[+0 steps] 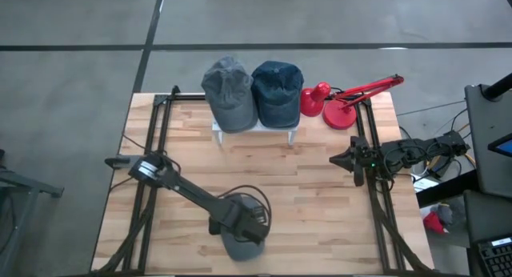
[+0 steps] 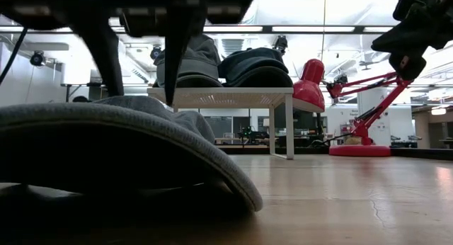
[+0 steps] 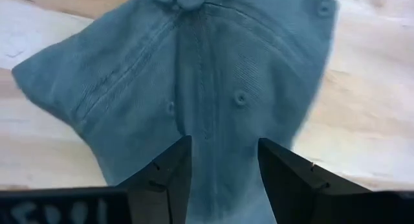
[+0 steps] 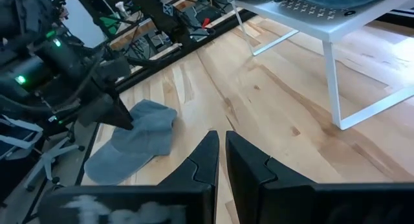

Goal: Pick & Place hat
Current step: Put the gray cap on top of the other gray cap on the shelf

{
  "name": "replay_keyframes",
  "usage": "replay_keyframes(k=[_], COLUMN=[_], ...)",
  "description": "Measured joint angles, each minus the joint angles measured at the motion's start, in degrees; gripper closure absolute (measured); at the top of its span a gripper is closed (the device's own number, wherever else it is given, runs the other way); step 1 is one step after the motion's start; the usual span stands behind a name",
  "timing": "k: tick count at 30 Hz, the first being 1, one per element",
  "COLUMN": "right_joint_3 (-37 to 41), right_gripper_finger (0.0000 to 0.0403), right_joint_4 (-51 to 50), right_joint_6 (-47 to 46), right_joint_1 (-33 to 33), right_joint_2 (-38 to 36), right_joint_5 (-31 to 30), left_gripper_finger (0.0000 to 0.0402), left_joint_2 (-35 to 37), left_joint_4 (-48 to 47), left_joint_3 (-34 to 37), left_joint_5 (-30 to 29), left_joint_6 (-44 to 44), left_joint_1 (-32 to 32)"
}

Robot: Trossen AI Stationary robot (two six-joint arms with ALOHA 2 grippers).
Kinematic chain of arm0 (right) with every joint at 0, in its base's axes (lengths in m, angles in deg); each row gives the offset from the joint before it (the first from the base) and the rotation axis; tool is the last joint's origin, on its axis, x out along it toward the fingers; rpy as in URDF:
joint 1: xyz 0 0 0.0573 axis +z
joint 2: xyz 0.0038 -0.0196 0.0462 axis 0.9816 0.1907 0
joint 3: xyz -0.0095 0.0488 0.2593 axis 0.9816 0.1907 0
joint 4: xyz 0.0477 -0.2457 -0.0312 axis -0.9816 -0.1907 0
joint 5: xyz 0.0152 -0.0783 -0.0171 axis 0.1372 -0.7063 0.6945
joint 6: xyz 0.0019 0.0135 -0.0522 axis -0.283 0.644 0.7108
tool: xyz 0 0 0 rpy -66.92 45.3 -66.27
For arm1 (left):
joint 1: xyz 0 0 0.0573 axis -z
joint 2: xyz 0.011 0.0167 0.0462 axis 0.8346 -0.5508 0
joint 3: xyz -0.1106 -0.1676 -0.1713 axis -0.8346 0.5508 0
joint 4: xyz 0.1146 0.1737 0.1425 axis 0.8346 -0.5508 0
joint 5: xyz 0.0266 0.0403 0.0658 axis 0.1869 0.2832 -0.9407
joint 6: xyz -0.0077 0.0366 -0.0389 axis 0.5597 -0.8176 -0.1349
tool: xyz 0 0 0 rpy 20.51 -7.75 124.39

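Note:
A grey-blue cap point(image 1: 240, 249) lies flat on the wood near the table's near edge, also seen in the low view point(image 2: 127, 139) and the right wrist view point(image 4: 132, 146). My left gripper point(image 1: 244, 225) is directly above it, pointing down and open. In the left wrist view its fingers point(image 3: 223, 166) stand on either side of the crown's seamed panel point(image 3: 207, 75). My right gripper point(image 1: 336, 159) waits shut point(image 4: 222, 153) by the table's right edge, well away from the cap. My left gripper comes at the cap's crown point(image 3: 223, 120) from above, pointing down, open. In the low view its fingertips point(image 2: 172, 100) reach down to the cloth's top. Whether they touch it, I cannot tell. The cap rests on the table.
At the far edge a white stand point(image 1: 256, 129) carries a grey cap point(image 1: 228, 93) and a dark blue cap point(image 1: 278, 91). A red desk lamp point(image 1: 344, 105) stands to their right. Bare wood point(image 1: 296, 181) lies between the stand and the near cap.

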Motion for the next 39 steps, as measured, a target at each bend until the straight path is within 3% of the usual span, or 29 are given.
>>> replay_keyframes(k=[14,20,26,32,39], right_joint_3=[0.00,0.00,0.00,0.00,0.00], right_gripper_finger=[0.0376,0.0376,0.0376,0.0376,0.0376], right_joint_4=[0.01,0.05,0.03,0.05,-0.01], right_joint_6=[0.01,0.00,0.00,0.00,0.00], right_joint_1=[0.00,-0.02,0.00,0.00,0.00], right_joint_2=[0.02,0.02,0.00,0.00,0.02], right_joint_5=[-0.04,-0.04,0.03,0.22,0.25], left_gripper_finger=[0.0235,0.0282,0.0383,0.0391,0.0397], left_joint_2=[-5.88,-6.00,-5.76,-5.12,-0.82], left_joint_4=[3.75,6.15,6.09,4.94,-0.45], left_joint_3=[3.81,5.39,4.72,2.68,-2.97], left_joint_5=[0.39,0.04,-4.90,-8.43,-17.61], left_joint_6=[-1.51,-1.54,-1.73,-3.49,-6.01], left_joint_1=[0.00,0.00,0.07,-0.04,0.70])
